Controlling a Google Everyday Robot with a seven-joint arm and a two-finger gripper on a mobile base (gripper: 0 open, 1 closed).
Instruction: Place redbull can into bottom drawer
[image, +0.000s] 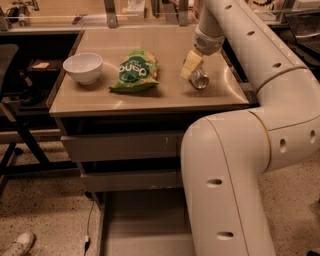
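The redbull can (200, 79) lies on its side on the right part of the tan countertop (150, 97), its shiny round end facing me. My gripper (191, 67) hangs from the white arm and comes down right at the can, its pale fingers (190, 64) touching or just over the can's far end. The bottom drawer (145, 225) is pulled out below the two upper drawers, and its plain grey floor shows. My arm's big white elbow covers the drawer's right side.
A green snack bag (136, 70) lies in the middle of the counter and a white bowl (83, 67) stands at its left. The two upper grey drawers (120, 145) are shut. A dark chair frame (15, 115) stands at the left, and a shoe (17, 244) lies on the floor.
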